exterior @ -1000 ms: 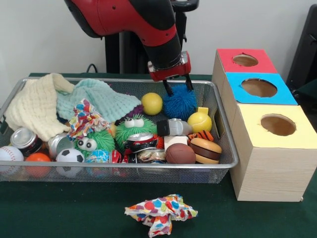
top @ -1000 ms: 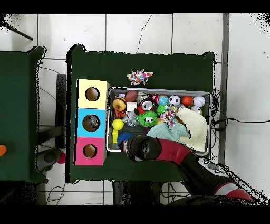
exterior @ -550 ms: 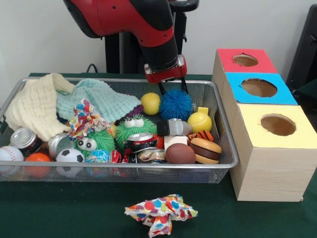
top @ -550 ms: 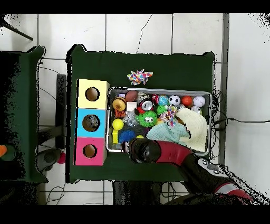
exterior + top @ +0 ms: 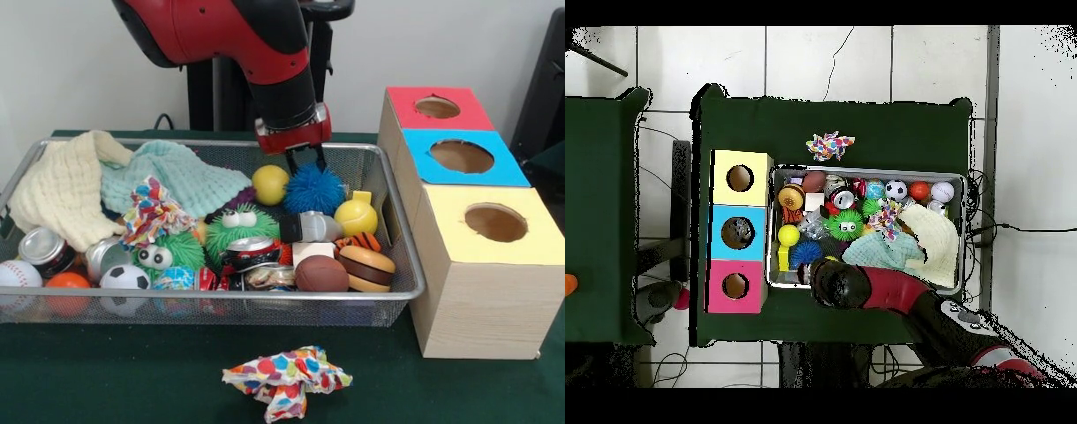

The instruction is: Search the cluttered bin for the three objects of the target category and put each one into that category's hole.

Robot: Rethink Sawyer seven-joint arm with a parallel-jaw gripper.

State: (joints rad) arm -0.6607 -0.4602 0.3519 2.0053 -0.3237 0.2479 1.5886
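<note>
Blue spiky rubber ball (image 5: 315,188) sits centre frame, at the back of the wire bin (image 5: 402,281). My gripper (image 5: 305,162) rests on its top, fingers open, not yet pinching it. Next I'd grip, lift and judge which hole suits it.

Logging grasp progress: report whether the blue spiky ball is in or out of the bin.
In: blue spiky ball sits inside the wire bin.

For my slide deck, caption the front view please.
Red-and-black arm's open tool reaching for the blue spiky rubber ball in the cluttered wire-mesh bin, beside wooden boxes with red, blue and yellow tops.
</note>
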